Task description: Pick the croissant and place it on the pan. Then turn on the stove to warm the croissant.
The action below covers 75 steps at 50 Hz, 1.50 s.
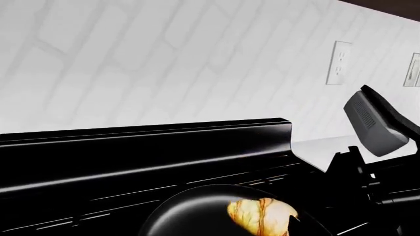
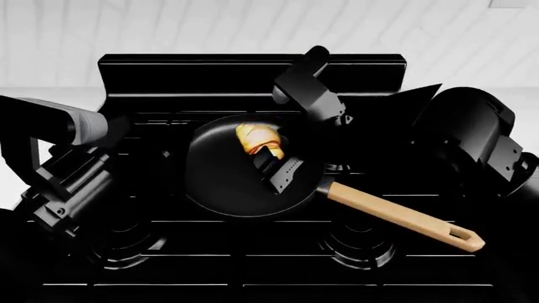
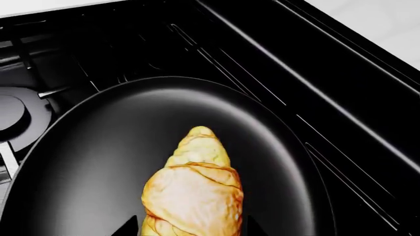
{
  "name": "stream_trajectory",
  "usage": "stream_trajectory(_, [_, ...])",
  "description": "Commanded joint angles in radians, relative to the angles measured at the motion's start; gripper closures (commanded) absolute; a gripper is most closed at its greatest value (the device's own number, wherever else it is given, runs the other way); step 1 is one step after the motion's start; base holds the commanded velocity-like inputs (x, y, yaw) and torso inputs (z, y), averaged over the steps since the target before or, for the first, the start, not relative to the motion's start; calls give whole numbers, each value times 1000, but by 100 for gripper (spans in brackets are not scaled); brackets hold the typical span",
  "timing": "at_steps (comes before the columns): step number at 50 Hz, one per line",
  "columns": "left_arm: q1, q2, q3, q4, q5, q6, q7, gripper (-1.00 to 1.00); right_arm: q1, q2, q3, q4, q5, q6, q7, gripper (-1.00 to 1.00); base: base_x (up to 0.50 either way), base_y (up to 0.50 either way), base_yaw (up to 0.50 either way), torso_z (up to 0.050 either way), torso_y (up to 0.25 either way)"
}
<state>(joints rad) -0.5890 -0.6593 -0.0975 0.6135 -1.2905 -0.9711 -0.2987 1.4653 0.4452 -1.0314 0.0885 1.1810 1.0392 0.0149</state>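
The croissant (image 2: 255, 139) is over the far part of the round black pan (image 2: 221, 186), which rests on the black stove (image 2: 252, 69). The pan's wooden handle (image 2: 404, 218) points front right. My right gripper (image 2: 271, 163) reaches in from the back right, with its fingertips (image 3: 128, 227) tight against both sides of the croissant (image 3: 194, 191). I cannot tell whether the croissant touches the pan (image 3: 92, 147). My left gripper (image 2: 80, 180) hangs left of the pan, and its jaws do not show. The left wrist view shows the croissant (image 1: 259, 215), the pan (image 1: 190, 211) and the stove's back guard (image 1: 144, 142).
Grated burners sit at the stove's front left (image 2: 126, 243) and front right (image 2: 362, 243), and another burner (image 3: 13, 113) lies beside the pan. A white tiled wall with an outlet (image 1: 339, 63) runs behind. A white countertop (image 1: 321, 147) adjoins the stove.
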Motion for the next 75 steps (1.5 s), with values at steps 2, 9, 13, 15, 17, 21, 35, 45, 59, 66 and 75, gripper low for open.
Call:
stream_trajectory(2, [5,-2,0,-2,0,7,1,-100,4,-4,-8,-6,-13,4,-18,100,0,0,0,0,0])
stream_trajectory(9, [8,-6,-3,1,-3,9,-2,-100,9,-3,-11,-11,-20,0,-19,-100,0,0,0,0,0])
stream_trajectory(13, [10,-8,-6,6,-11,10,-8,-100,13,-1,-6,-15,-16,2,-11,-100,0,0,0,0,0])
stream_trajectory(15, [10,-10,-6,9,-11,10,-9,-100,12,1,-5,-22,-14,2,-7,-100,0,0,0,0,0])
stream_trajectory(17, [9,-10,-6,9,-12,10,-11,-100,13,3,-5,-28,-14,3,-5,-100,0,0,0,0,0])
stream_trajectory(21, [10,-11,-6,10,-13,12,-13,-100,15,6,-2,-33,-12,2,0,-100,0,0,0,0,0])
stream_trajectory(35, [12,-11,3,5,-2,18,-11,-100,21,42,48,-141,47,17,79,-100,0,0,0,0,0])
stream_trajectory(45, [-1,-16,20,10,30,16,-27,-100,9,102,132,-259,159,37,216,-100,0,0,0,0,0])
stream_trajectory(59, [-8,-28,0,55,-30,10,-63,-100,-53,191,269,-475,359,-12,489,-100,0,0,0,0,0])
stream_trajectory(66, [14,-33,-22,80,-54,20,-72,-100,-132,240,332,-583,384,-98,592,-100,0,0,0,0,0])
stream_trajectory(75, [42,-30,-23,89,-22,38,-56,-100,-226,307,413,-672,419,-202,674,-100,0,0,0,0,0])
